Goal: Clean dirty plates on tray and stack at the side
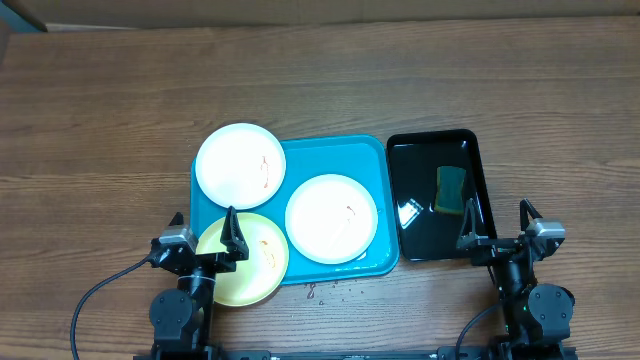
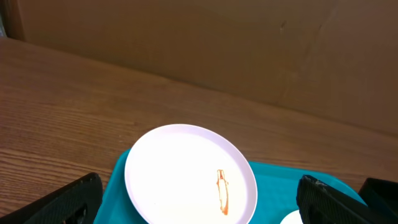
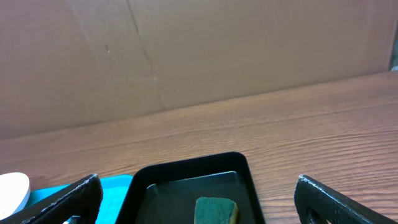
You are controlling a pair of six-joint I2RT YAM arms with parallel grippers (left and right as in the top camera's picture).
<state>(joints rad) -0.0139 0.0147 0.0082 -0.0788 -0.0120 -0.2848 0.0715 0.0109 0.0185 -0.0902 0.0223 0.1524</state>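
While the left hand (image 1: 204,216) and right hand (image 1: 495,215) stood wide and empty, the tray (image 1: 340,160) carried one white plate (image 1: 240,165) far-left, another white plate (image 1: 331,218) centre, and a yellow-green plate (image 1: 255,262) overhanging near-left.

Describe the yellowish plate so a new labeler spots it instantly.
Start at the cyan tray mid-table. At its near-left corner, overhanging the rim towards the robot, lies the yellow-green plate. The other two plates are white; it alone is tinted.
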